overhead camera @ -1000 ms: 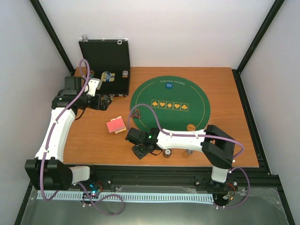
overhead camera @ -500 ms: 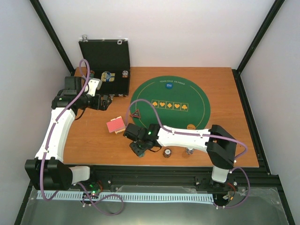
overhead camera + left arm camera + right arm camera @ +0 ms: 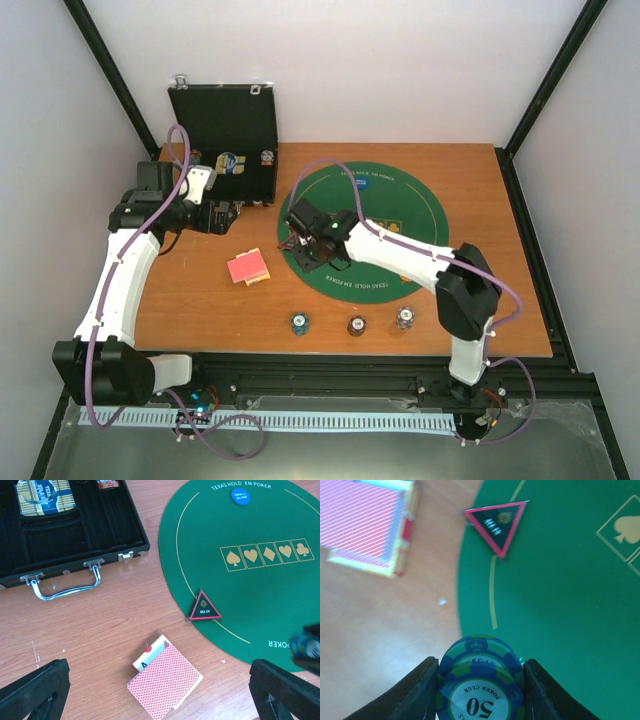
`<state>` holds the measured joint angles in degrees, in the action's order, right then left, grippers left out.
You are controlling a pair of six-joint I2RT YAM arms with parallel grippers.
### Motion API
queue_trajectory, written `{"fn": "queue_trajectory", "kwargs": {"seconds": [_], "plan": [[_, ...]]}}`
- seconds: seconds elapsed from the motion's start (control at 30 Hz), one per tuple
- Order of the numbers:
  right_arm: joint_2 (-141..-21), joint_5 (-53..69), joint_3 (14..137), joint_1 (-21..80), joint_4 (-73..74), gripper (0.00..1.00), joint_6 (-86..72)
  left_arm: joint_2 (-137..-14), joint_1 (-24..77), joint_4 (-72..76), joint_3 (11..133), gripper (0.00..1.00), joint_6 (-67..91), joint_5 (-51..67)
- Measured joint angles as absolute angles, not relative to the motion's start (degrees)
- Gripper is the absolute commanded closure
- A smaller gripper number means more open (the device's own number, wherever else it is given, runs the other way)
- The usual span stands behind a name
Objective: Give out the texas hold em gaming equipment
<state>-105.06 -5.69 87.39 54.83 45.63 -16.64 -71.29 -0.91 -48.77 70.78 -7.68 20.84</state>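
Across the far half of the wooden table (image 3: 200, 310) lies the round green felt mat (image 3: 420, 200), with the open black hinged case (image 3: 225, 125) off its left side. The left gripper (image 3: 226, 216) hovers near the case's front edge, its jaws spread wide and holding nothing; in the left wrist view its fingers (image 3: 35, 692) sit at the bottom corners. The right gripper (image 3: 311, 243) hangs over the mat's left edge, clamped on a small stack of blue striped poker chips (image 3: 480, 685), the top one marked 50. Just left of the mat, on bare wood, rests the red-backed deck of playing cards (image 3: 167, 682), a face-up card peeking from beneath. The black red-edged triangle marker (image 3: 205, 611) lies flat on the mat's rim, near the cards. Along the table's near edge stand a blue chip stack (image 3: 299, 323), a brown chip stack (image 3: 355, 325) and a white chip stack (image 3: 404, 318), apart from one another. The blue small-blind disc (image 3: 240, 494) lies at the mat's far edge.
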Motion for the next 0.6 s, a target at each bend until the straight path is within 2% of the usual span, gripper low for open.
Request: {"fn": "queue_trajectory", "kwargs": {"seconds": [0.33,0.6], "plan": [[-122.0,-6.0,96.4,48.4,45.7,0.93,-12.4,-71.3,-0.9,-49.7,71.6,0.0,-7.7,20.6],[-127.4,-5.3,100.9,48.0,45.6,0.93,-11.6,-71.3,-0.9,-50.0,71.9,0.0,-7.7,20.6]]}}
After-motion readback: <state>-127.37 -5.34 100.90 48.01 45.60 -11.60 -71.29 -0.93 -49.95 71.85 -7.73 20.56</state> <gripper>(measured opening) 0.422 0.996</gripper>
